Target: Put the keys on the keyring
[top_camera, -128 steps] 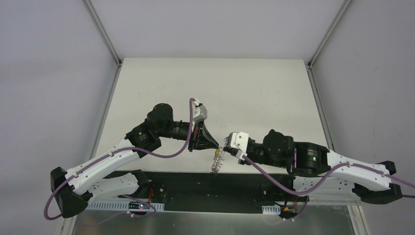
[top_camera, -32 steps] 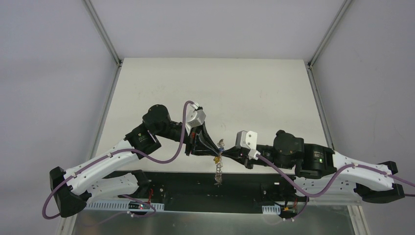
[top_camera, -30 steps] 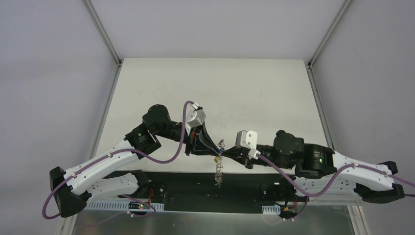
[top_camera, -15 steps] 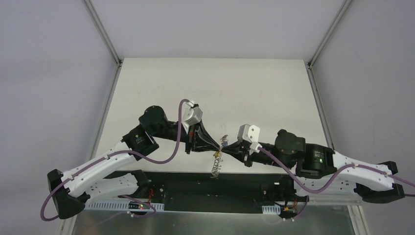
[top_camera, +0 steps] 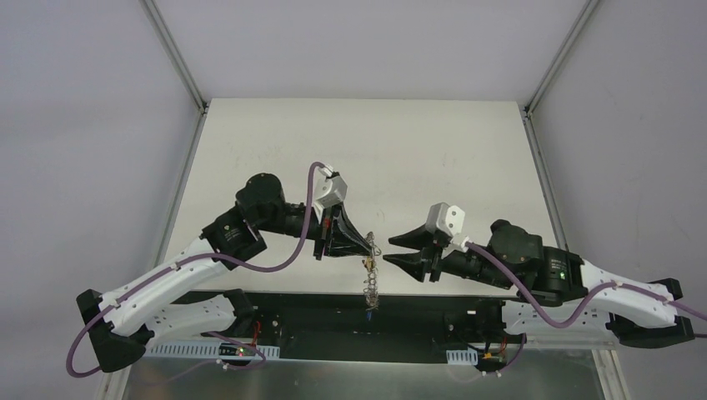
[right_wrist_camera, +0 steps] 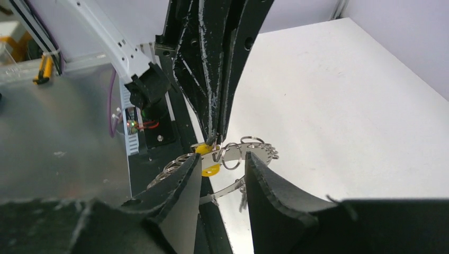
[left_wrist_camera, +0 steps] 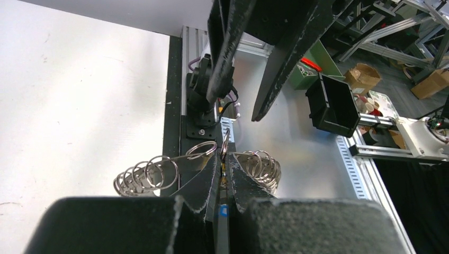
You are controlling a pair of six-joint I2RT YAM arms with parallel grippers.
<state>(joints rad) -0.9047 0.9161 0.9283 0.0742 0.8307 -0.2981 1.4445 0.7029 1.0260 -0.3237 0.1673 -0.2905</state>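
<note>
Running along the near edge, a black base plate [top_camera: 317, 321] carries both arms; over its edge the keyring [top_camera: 369, 283] dangles, pinched in the tightly closed left gripper [top_camera: 368, 247]; a yellow key [right_wrist_camera: 211, 170] hangs on it, and perhaps a blue key [top_camera: 368, 315] at its lower end; the right gripper [top_camera: 398, 250] stands partly open just beside, holding nothing; beyond lie the white table [top_camera: 375, 150] and grey walls [top_camera: 83, 125].
</note>
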